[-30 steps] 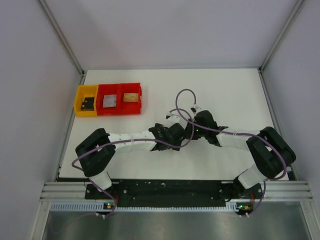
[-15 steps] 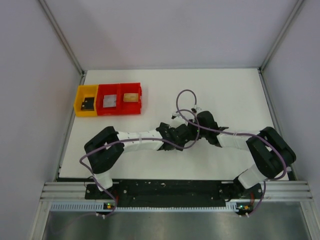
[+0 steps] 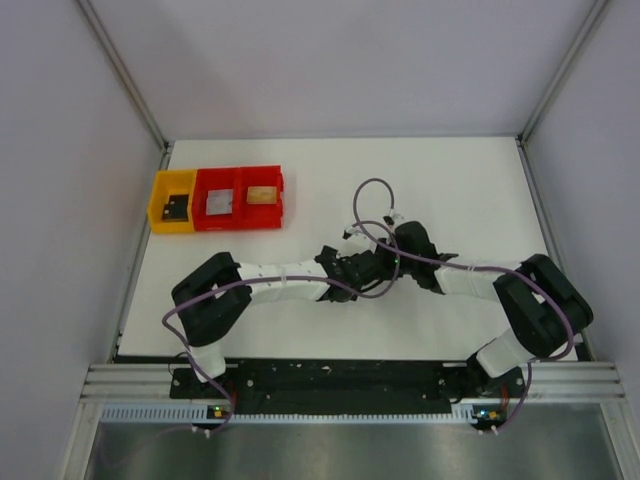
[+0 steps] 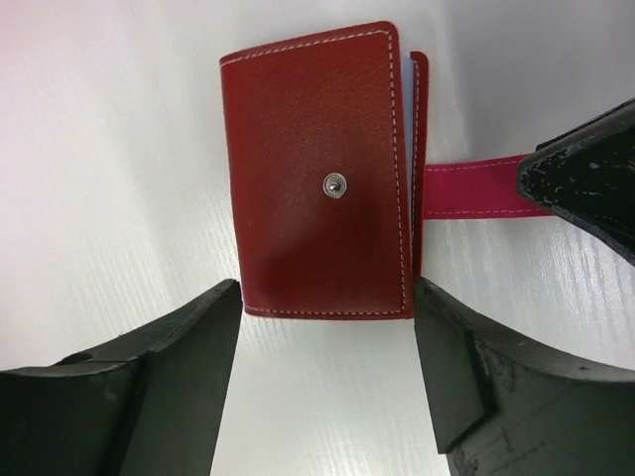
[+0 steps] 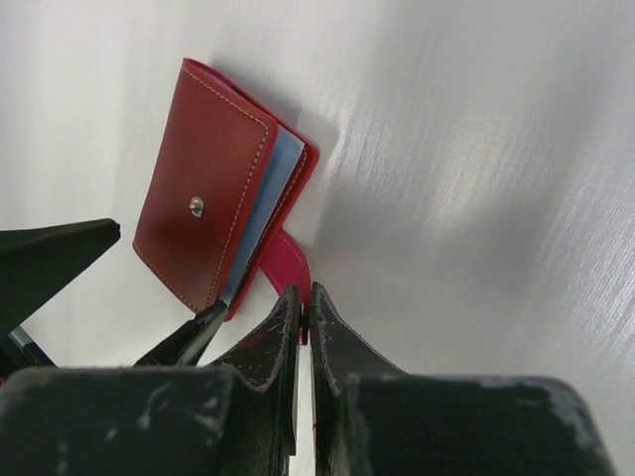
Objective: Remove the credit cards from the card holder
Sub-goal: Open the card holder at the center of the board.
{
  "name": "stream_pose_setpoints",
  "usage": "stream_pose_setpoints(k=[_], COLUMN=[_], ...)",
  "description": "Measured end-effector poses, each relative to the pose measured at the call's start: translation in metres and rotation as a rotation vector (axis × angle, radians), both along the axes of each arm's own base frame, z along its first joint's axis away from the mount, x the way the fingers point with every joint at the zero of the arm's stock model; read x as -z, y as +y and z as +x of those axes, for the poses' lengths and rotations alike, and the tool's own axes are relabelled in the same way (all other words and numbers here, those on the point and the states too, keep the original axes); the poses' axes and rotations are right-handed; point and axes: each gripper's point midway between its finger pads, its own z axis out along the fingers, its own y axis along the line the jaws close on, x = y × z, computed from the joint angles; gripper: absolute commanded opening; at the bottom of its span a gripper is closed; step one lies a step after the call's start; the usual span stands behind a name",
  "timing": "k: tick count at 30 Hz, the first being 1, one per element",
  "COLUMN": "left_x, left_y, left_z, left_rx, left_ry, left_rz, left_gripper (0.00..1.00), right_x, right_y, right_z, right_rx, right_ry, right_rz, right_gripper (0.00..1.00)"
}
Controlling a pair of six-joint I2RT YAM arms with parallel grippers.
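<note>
1. The card holder lies shut and flat on the white table, red cover up, with its snap stud showing.
2. Left gripper: fingers spread apart, one on either side of the card holder's near edge and just beside its corners. It grips nothing.
3. Right gripper: fingers pressed together on the card holder's pink strap. The strap runs out sideways from the open edge.
4. In the right wrist view, a grey-blue layer shows between the covers. I cannot tell whether it is pocket or card, and no credit cards are seen outside.
5. In the top view, both arms meet mid-table and hide the card holder.
6. A yellow bin and red bins stand side by side at the far left.
</note>
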Motion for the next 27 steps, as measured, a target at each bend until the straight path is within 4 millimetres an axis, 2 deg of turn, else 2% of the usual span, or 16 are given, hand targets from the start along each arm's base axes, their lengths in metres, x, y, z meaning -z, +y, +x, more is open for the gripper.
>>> stream_pose_setpoints(k=[6,15,22,27], left_x=[-0.007,-0.042,-0.042,-0.027], left_y=[0.005,0.015,0.037,0.062], left_z=[0.005,0.023,0.045,0.057], left_rx=[-0.017,-0.056,-0.115,-0.173], left_ry=[-0.040,-0.130,-0.138,-0.105], left_rz=[0.012,-0.026,-0.012,-0.017], left_gripper=[0.64,0.65,0.64,0.57], right_x=[-0.001,0.000,0.000,0.003], right_y=[-0.002,-0.002,0.000,-0.002], right_z=[0.002,-0.001,-0.006,-0.010], right_rx=[0.006,-0.025,-0.057,-0.075], right_ry=[-0.004,-0.005,0.001,0.013], right_rz=[0.001,-0.005,-0.003,-0.015], right_gripper=[0.00,0.00,0.00,0.00])
